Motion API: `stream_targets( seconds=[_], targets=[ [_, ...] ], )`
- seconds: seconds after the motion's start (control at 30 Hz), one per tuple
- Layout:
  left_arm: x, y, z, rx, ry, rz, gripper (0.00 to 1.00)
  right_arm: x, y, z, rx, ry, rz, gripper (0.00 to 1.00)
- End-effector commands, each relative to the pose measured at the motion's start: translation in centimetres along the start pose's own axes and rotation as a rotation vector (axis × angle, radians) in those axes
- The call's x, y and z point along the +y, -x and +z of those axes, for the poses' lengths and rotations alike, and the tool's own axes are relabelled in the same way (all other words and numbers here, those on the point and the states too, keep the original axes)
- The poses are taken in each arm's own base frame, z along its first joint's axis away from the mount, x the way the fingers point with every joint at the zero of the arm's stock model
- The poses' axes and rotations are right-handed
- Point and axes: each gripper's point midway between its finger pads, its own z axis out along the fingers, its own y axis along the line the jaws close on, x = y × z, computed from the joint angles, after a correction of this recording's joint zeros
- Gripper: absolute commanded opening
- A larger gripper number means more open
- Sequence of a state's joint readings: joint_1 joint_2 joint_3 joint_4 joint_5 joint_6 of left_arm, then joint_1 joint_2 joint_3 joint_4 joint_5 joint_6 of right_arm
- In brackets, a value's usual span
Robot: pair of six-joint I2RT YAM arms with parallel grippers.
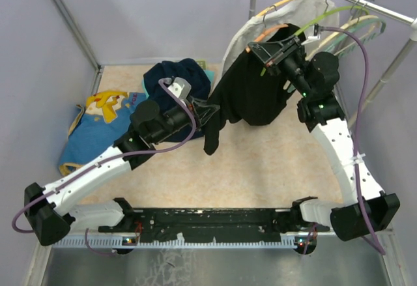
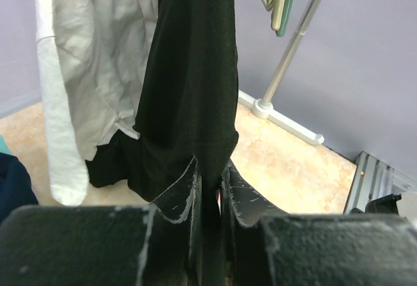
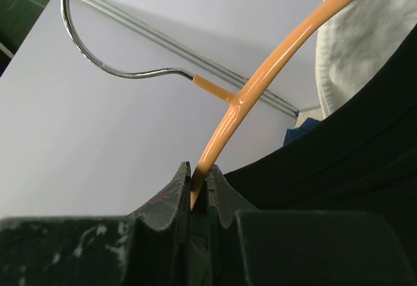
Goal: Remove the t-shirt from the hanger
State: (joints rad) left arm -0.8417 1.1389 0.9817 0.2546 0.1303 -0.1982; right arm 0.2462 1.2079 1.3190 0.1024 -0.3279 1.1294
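At the back right of the table (image 1: 260,162), the black t-shirt (image 1: 254,97) hangs from an orange hanger (image 3: 260,71) up by the rail (image 1: 365,2), with one side drawn down and leftward over the surface. The stripping step looks to be in hand. The right pincer (image 3: 199,178) is clamped on the hanger's arm just below its neck, steadying it, while the left pincer (image 2: 210,185) is pinched shut on a fold of the shirt's lower edge. Next, I judge, the left arm must pull the cloth down and away so the shoulder slips off the hanger's end, with the right holding firm so the hanger does not swing or lift. Only the overhead view shows both arms together, and the heap of blue clothes (image 1: 98,120) lying well apart at the left. The left wrist view shows best how closely a white garment (image 2: 91,58) hangs beside the shirt, where a careless pull might drag it. The right wrist view best shows the metal hook (image 3: 150,73) and the grip on the orange arm.
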Motion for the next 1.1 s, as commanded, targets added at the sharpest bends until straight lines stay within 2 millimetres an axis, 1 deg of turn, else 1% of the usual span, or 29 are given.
stream_targets(
  seconds=[0.0,0.03,0.1,0.17,0.2,0.23,0.27,0.33,0.37,0.4,0.43,0.47,0.5,0.53,0.7,0.77,0.87,1.07],
  targets=[
    [-0.2,-2.1,-1.4,0.094,-0.001,-0.012,0.21,10.1,11.0,-2.8,-0.453,0.237,-0.137,0.0],
    [-0.2,-2.2,-1.3,0.098,-0.004,-0.012,0.25,10.1,11.0,-2.8,-0.453,0.238,-0.139,0.0],
    [-0.3,-2.5,-1.1,0.106,-0.01,-0.015,0.29,10.3,11.0,-2.9,-0.456,0.242,-0.14,0.0],
    [-0.3,-3.0,-1.0,0.12,-0.016,-0.022,0.37,10.5,11.1,-3.0,-0.46,0.245,-0.141,0.0],
    [-0.4,-3.2,-1.0,0.126,-0.019,-0.025,0.38,10.5,11.2,-3.0,-0.461,0.245,-0.141,0.0],
    [-0.4,-3.4,-1.0,0.128,-0.019,-0.028,0.33,10.7,11.2,-3.0,-0.461,0.25,-0.142,0.0],
    [-0.3,-3.4,-0.9,0.126,-0.015,-0.03,0.16,10.8,11.2,-3.1,-0.46,0.255,-0.143,0.0],
    [-0.2,-3.4,-0.7,0.126,-0.014,-0.033,0.06,10.9,11.2,-3.1,-0.461,0.26,-0.141,0.0],
    [-0.2,-3.5,-0.6,0.128,-0.013,-0.033,0.08,10.9,11.2,-3.1,-0.461,0.261,-0.14,0.0],
    [-0.1,-3.4,-0.5,0.126,-0.009,-0.034,0.16,10.9,11.2,-3.1,-0.459,0.261,-0.141,0.0],
    [-0.1,-3.3,-0.4,0.124,-0.008,-0.034,0.29,11.1,11.2,-3.2,-0.46,0.264,-0.142,0.0],
    [-0.1,-3.1,-0.3,0.12,-0.007,-0.034,0.39,11.0,11.1,-3.1,-0.458,0.264,-0.142,0.0],
    [0.0,-2.9,-0.2,0.111,-0.001,-0.03,0.52,11.2,11.1,-3.2,-0.458,0.267,-0.142,0.0],
    [0.2,-2.6,-0.1,0.101,0.01,-0.03,0.62,11.2,11.1,-3.2,-0.454,0.268,-0.143,0.0],
    [1.3,-0.4,0.5,0.034,0.073,0.02,0.82,11.5,10.8,-3.4,-0.439,0.277,-0.144,0.0],
    [1.9,0.7,1.2,0.008,0.098,0.054,0.85,11.5,10.6,-3.6,-0.433,0.282,-0.143,0.0],
    [2.1,1.6,2.6,-0.006,0.1,0.087,0.87,11.4,10.2,-3.7,-0.422,0.285,-0.137,0.0],
    [2.4,2.1,5.0,-0.029,0.096,0.102,0.87,11.4,9.6,-3.9,-0.395,0.295,-0.127,0.0]
  ],
)
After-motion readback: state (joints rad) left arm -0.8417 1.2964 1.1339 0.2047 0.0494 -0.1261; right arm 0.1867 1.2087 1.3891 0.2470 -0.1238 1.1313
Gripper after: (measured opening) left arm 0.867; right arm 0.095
